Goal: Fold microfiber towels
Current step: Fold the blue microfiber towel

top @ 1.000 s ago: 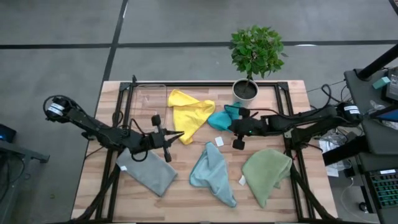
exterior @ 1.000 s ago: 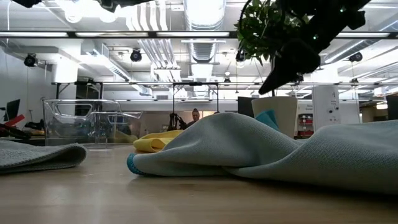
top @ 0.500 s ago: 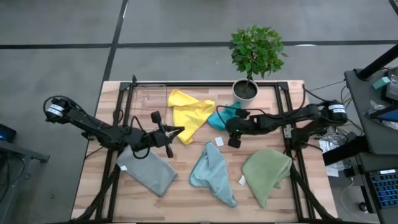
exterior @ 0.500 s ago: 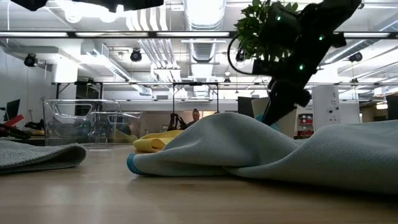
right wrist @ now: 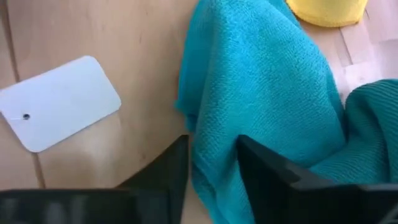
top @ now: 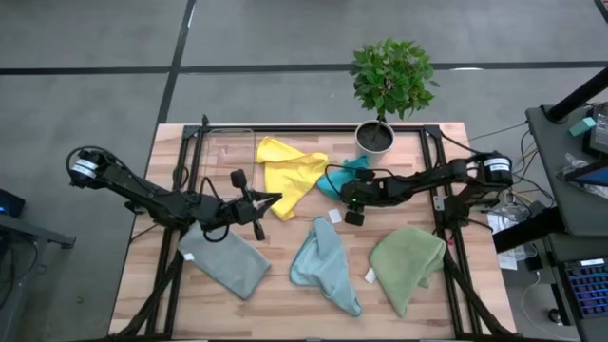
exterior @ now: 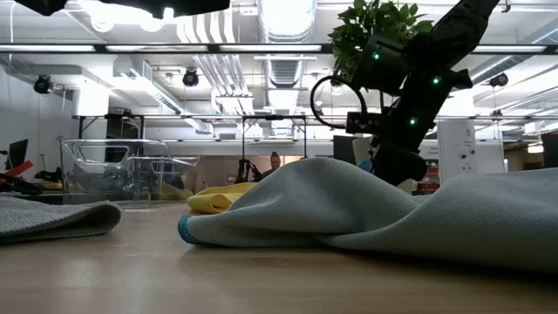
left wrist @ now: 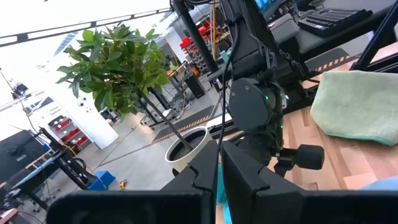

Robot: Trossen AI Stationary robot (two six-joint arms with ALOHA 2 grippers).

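Right gripper [right wrist: 211, 163]: jaws part-open, straddling teal towel [right wrist: 261, 93] edge; grip undetermined.
Left gripper [left wrist: 217, 177]: jaws closed, empty.
Handling: appearing soft, light; pinching a corner.
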